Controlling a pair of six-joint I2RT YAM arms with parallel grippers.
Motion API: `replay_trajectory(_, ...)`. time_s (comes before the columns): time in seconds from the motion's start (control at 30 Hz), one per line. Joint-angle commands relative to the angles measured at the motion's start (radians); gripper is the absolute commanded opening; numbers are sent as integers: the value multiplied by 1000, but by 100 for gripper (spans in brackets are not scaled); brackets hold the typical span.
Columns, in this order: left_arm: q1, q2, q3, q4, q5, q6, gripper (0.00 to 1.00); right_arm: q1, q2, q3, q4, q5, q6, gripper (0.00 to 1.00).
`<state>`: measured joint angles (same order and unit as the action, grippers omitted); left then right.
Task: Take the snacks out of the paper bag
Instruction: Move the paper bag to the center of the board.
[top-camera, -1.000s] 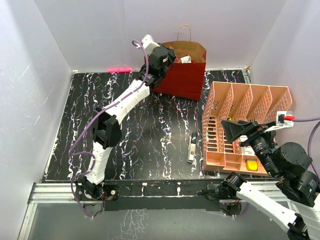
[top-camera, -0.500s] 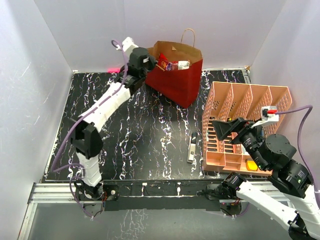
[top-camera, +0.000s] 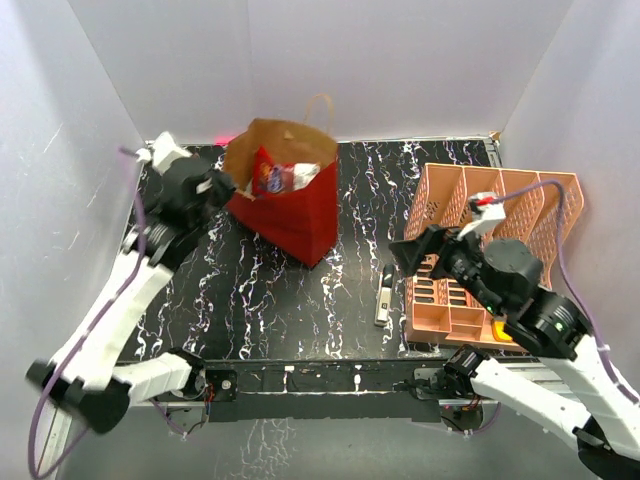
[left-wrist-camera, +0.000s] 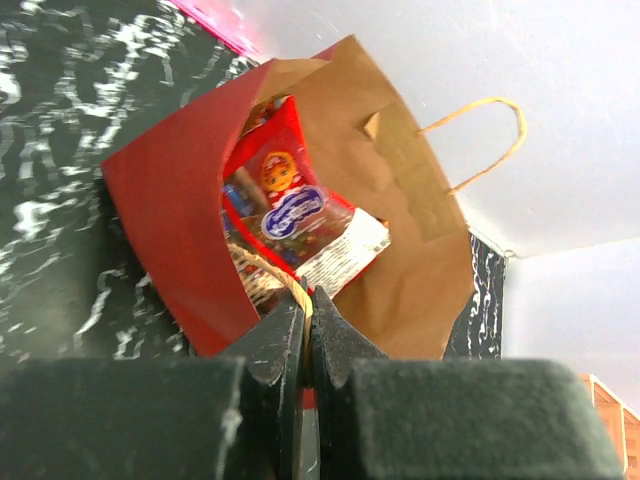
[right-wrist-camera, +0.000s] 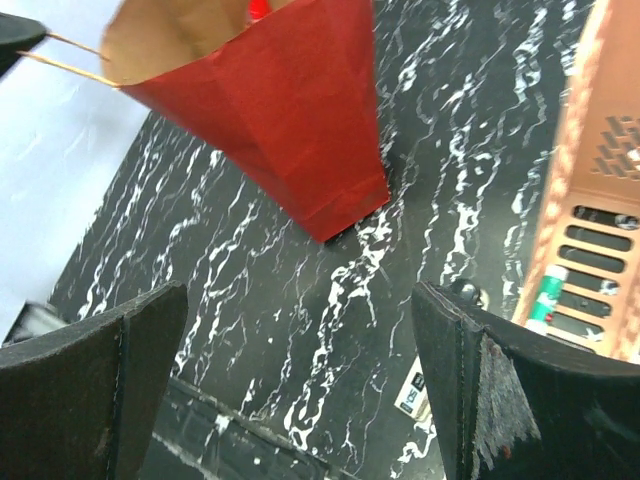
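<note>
Ok so the left gripper (left-wrist-camera: 305, 305) is pinched tight on the near cord handle of the big glossy red paper bag (top-camera: 300, 215) with the brown kraft inside. Its jaws are pressed together with just a tan sliver of cord between them. From overhead the bag sits around 11 o'clock on the black marbled table (top-camera: 280, 300), tipped so its mouth leans toward 10 o'clock, with one thin tan cord handle (left-wrist-camera: 480, 140) sticking out the far side. The crinkly snack packets (left-wrist-camera: 290, 215) are all inside. There's a red one on top and a white-edged wrapper (left-wrist-camera: 345, 250) beside it, and I can't make out the rest underneath. The right gripper (right-wrist-camera: 300, 300) hangs wide open and holds nothing, well apart from the bag at roughly its 4 o'clock. The salmon-orange plastic lattice file rack (top-camera: 500, 205) is over at 3 o'clock, and a slim grey-and-white rectangular gadget (top-camera: 384, 293) lies flat just off the rack's 9 o'clock side.
</note>
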<state>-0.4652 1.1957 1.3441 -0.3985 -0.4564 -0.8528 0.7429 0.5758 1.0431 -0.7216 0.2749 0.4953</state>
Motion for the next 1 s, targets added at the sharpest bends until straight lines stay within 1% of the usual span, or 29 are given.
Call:
replay_trajectory(0.0, 14, -276, -93, -135, -142, -17, 0, -4, 96, 55, 99, -154, 5, 98)
replay_trajectory(0.13, 14, -453, -181, -282, -150, -110, 1, -4, 113, 7, 253, -270, 8, 98)
replay_trajectory(0.23, 14, -545, -211, -378, -142, -129, 1, -4, 173, -11, 358, -344, -17, 98)
replay_trajectory(0.3, 13, -581, -201, -459, -162, -149, 1, -4, 243, 8, 394, -393, -38, 98)
replay_trajectory(0.37, 14, -616, -202, -501, -160, -154, 1, -4, 327, 32, 430, -443, -47, 98)
replay_trajectory(0.5, 14, -676, -223, -520, -123, -157, 5, -3, 507, 93, 538, -555, -59, 98)
replay_trajectory(0.57, 14, -695, -228, -527, -112, -161, 6, 10, 598, 139, 594, -578, -74, 98)
replay_trajectory(0.63, 14, -706, -226, -537, -106, -161, 9, 42, 692, 197, 642, -572, -117, 98)
replay_trajectory(0.8, 14, -718, -200, -576, -91, -162, 11, 117, 942, 391, 666, -416, -274, 98)
replay_trajectory(0.9, 14, -725, -193, -585, -77, -163, 19, 126, 1094, 547, 648, -327, -340, 98)
replay_trajectory(0.97, 14, -732, -194, -589, -77, -170, 22, 127, 1158, 609, 672, -326, -395, 98)
